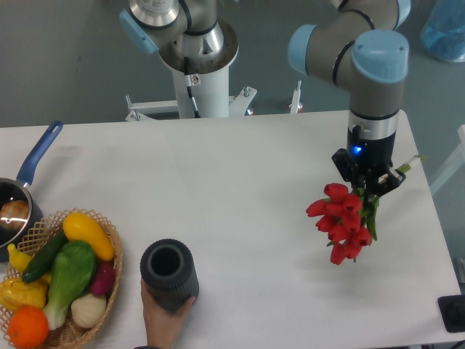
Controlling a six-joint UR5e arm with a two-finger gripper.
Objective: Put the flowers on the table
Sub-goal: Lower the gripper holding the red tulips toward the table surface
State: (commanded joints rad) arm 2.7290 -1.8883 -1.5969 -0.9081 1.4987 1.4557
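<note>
**One bunch of flowers held above the right side of the table**

At the far left edge sits one dark saucepan with a blue handle, something pale inside it. Just in front of it stands one wicker basket heaped with vegetables: one yellow squash, one dark green cucumber, one pale green leafy piece, one purple piece, one white bulb, one orange fruit, and yellow pieces at the left rim. Beside the basket, one dark ribbed vase stands upright and open-topped, with one human hand gripping its base from the near edge. The white table carries all of this.

At the right, the one arm reaches down, and its gripper is closed around the green stems of the flowers. That single bunch hangs tilted, red blooms pointing down and leftward, roughly eight heads clustered together, stem ends poking out toward the right edge. Whether the blooms touch the tabletop cannot be told.
</note>
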